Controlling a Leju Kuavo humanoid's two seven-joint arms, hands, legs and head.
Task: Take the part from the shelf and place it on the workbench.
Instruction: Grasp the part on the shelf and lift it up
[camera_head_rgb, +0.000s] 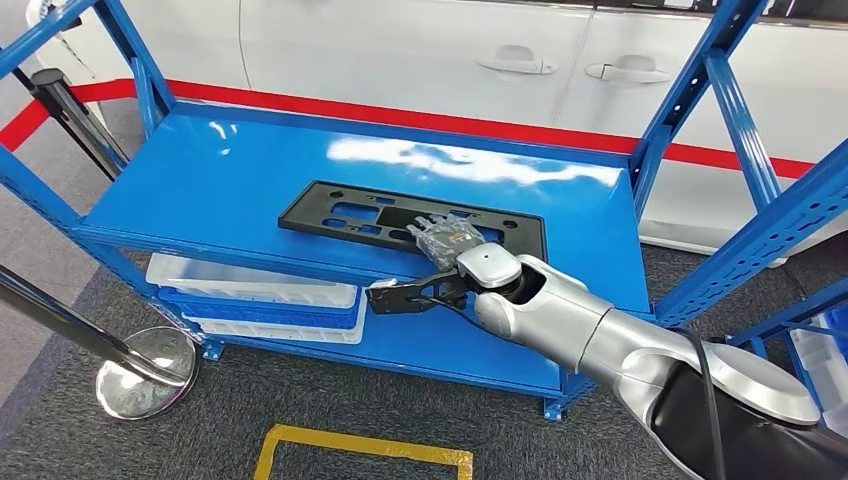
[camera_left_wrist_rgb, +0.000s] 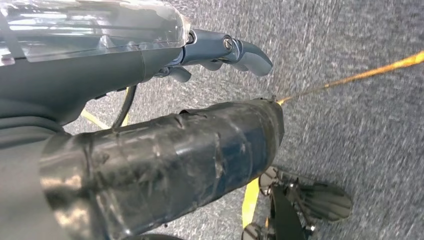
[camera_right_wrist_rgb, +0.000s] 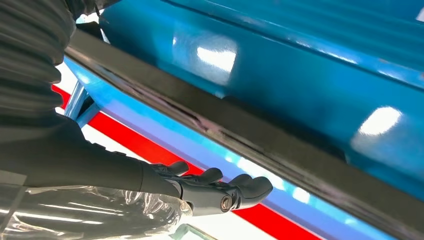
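At far left of the head view, a chrome stanchion base (camera_head_rgb: 148, 372) stands on grey carpet, beside white trays (camera_head_rgb: 262, 300) on the blue shelf's (camera_head_rgb: 200, 180) lower level. On its upper level lies the flat black part (camera_head_rgb: 330, 215), parallel to the near edge. The right hand (camera_head_rgb: 447, 238) rests over the part's near right portion, fingers spread flat on it, gripping nothing. From the right wrist view, the part's dark edge (camera_right_wrist_rgb: 280, 150) runs just beside the fingers (camera_right_wrist_rgb: 220, 192), which are slightly curled and apart. The left wrist view looks down at carpet and yellow floor tape (camera_left_wrist_rgb: 350, 77); the left hand (camera_left_wrist_rgb: 220, 52) hangs with fingers loosely curled, holding nothing.
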